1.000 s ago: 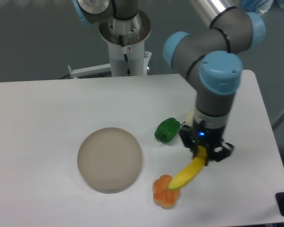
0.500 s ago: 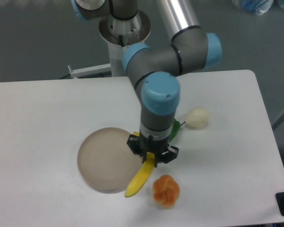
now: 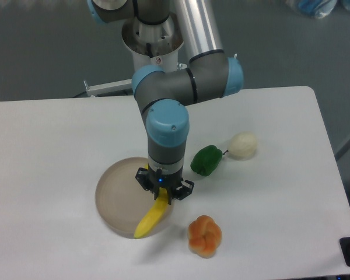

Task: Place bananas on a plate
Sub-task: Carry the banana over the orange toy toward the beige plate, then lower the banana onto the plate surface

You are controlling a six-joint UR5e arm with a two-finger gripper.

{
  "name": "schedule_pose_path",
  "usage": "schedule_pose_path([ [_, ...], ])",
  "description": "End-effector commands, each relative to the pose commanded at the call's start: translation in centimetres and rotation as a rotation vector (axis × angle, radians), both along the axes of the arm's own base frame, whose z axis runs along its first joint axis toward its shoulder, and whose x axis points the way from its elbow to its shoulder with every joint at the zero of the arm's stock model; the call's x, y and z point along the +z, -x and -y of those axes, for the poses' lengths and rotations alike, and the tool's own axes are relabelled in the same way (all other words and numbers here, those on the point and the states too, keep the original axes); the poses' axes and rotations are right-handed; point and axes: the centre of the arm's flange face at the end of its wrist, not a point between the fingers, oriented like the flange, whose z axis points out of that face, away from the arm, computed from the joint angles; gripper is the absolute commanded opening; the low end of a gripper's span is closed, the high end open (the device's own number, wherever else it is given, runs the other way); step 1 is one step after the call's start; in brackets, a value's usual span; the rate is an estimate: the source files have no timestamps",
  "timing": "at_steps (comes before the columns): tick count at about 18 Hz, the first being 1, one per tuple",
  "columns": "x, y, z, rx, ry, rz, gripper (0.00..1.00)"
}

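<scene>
Since half a second ago the arm has carried the banana (image 3: 151,217) leftward, from a position between the plate and the orange lumpy bread roll to one above the plate's right portion. The gripper (image 3: 163,195) points straight down, its fingers clamped on the banana's middle. The banana hangs from the fingers, slanting down and to the left, its lower tip over the plate's near rim; whether that tip touches the plate cannot be told. The plate (image 3: 118,192) lies flat on the white table (image 3: 46,151), extending left of the fingers, with its right part beneath them. The orange lumpy bread roll sits to the lower right of the fingers, apart from the banana and just beside the plate's edge. A green pepper (image 3: 206,161) lies to the upper right of the fingers, and a pale round fruit (image 3: 244,144) lies further right, just beside the pepper's stem.
</scene>
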Motion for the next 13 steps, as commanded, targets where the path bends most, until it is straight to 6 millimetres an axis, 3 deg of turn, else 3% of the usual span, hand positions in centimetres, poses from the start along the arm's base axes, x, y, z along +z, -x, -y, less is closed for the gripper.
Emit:
schedule_pose_path([
  [6,-1.5,-1.0,0.6,-0.032,0.001,-0.011,0.3],
  [8,-2.8,-1.6,1.2,-0.03,-0.003,-0.012,0.3],
  [13,-3.3,-1.9,1.3,-0.033,0.0,-0.012,0.3],
])
